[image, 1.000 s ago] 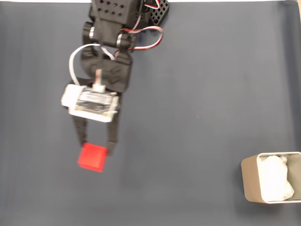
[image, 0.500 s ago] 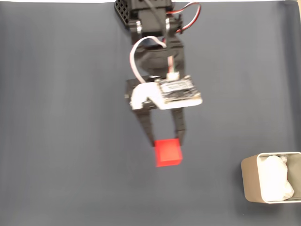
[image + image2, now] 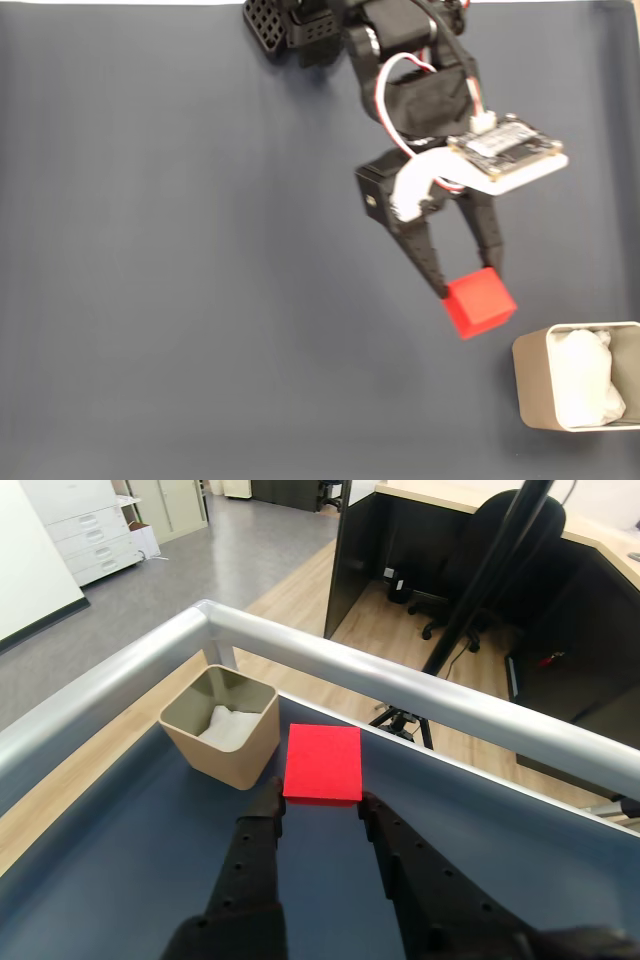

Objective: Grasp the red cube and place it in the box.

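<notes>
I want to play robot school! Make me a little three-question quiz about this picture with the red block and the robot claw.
1. True or false: the red cube is already inside the box.
2. What is the gripper holding between its fingers? A) nothing B) the red cube C) a white cloth
3. Fill in: in the fixed view, the box sits at the bottom ____ corner of the dark mat.

Key:
1. False. The cube is clamped in the gripper, outside the box and to its upper left in the fixed view.
2. B
3. right
</notes>
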Robot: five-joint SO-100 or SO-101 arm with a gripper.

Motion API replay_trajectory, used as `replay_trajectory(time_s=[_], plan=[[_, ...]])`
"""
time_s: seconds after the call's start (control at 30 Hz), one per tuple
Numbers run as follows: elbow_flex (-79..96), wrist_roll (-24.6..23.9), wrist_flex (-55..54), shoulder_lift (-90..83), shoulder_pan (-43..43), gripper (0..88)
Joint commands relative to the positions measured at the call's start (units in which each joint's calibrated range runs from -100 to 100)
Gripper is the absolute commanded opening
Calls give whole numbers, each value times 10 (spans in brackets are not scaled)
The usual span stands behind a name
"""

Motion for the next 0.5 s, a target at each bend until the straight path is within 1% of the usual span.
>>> replay_trajectory(time_s=[0.0, 0.47], plan=[[-73, -8, 10, 24, -22, 59], [-235, -14, 18, 160, -79, 58]])
